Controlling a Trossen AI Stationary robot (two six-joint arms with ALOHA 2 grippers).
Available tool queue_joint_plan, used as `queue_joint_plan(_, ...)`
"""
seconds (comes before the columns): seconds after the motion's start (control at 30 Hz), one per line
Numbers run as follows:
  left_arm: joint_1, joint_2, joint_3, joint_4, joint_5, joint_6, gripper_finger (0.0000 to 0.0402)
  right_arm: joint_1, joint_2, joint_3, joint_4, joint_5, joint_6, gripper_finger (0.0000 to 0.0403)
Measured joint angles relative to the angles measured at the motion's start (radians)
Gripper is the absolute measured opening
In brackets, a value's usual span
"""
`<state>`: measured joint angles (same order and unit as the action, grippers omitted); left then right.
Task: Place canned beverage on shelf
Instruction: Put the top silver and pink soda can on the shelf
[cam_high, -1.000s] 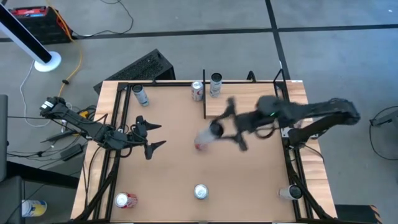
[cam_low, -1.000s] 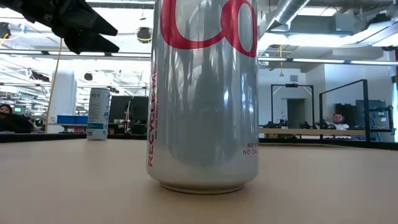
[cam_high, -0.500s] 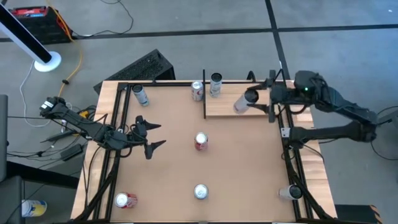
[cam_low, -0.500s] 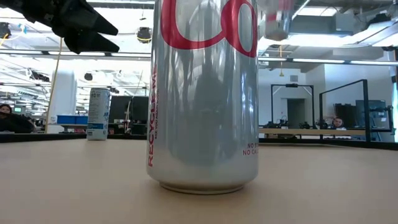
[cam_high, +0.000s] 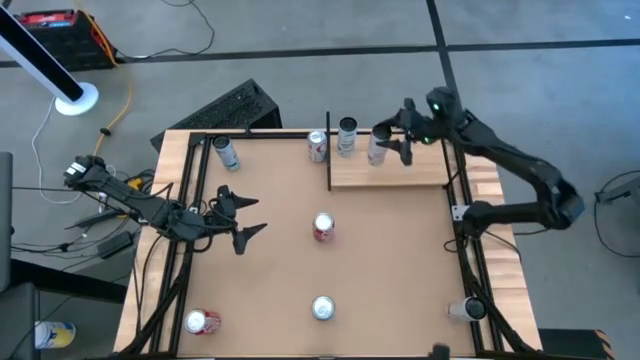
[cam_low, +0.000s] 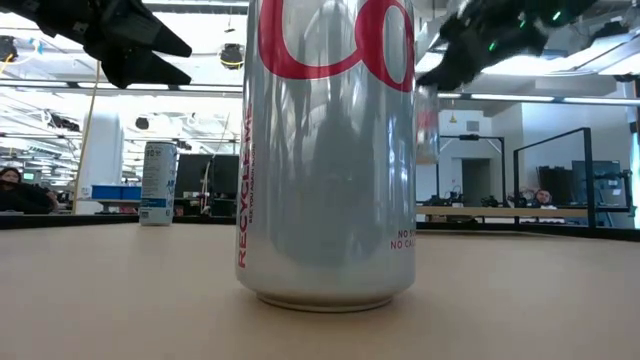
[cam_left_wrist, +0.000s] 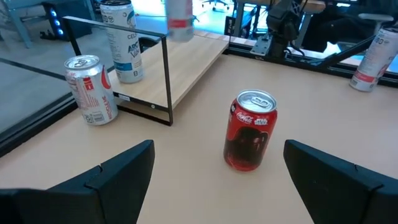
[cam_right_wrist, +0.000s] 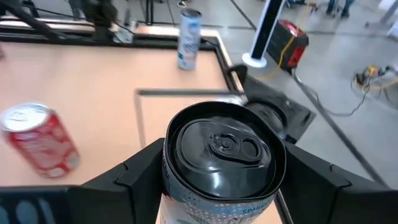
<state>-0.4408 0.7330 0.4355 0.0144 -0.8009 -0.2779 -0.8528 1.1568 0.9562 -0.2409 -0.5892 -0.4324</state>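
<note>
while the left gripper (cam_high: 243, 217) waits open at centre left, the right gripper (cam_high: 392, 143) clamps a smooth, rigid, easily dented silver aluminium can (cam_high: 378, 146) by its sides above the pale wooden shelf (cam_high: 420, 172) at upper right.
</note>
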Motion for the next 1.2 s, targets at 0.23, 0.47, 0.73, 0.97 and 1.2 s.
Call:
queue_joint_plan(0.23,0.0,0.0,0.0,-0.002,0.0,0.004,0.0341,-0.11,0.158,0.0,0.104,-0.077,-0.044,0.0281)
queue_joint_plan(0.47,0.0,0.0,0.0,-0.005,0.0,0.004,0.0341,-0.156,0.227,0.001,0.152,-0.096,-0.073,0.0281)
queue_joint_plan(0.73,0.003,0.0,0.0,-0.006,0.0,0.004,0.0341,-0.165,0.273,0.001,0.172,-0.119,-0.118,0.0281)
queue_joint_plan(0.97,0.004,0.0,0.0,-0.006,-0.009,0.004,0.0341,-0.173,0.273,0.001,0.171,-0.116,-0.129,0.0281)
queue_joint_plan(1.2,0.004,0.0,0.0,-0.007,-0.01,0.004,0.0341,-0.184,0.273,0.001,0.174,-0.115,-0.129,0.0281)
